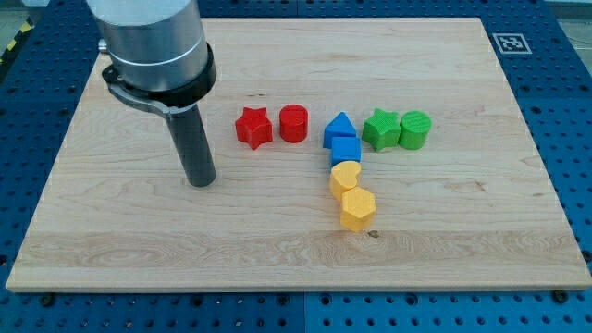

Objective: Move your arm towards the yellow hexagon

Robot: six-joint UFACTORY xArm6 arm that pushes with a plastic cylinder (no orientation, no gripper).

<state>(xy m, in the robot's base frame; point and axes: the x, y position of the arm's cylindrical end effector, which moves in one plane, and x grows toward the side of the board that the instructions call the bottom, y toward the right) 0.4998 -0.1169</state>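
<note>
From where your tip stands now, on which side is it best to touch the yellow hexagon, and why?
No grip is possible, only a push. My tip stands at the view's left of the yellow hexagon, nothing between them. Its left face is free; the yellow heart touches its top. So I would likely approach the left face, slightly from below.

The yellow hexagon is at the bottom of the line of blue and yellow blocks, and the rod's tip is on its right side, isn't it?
Not quite. The yellow hexagon does sit at the bottom of that line, below the yellow heart, but my tip is on its left side, well apart from it. The camera view shows this.
</note>
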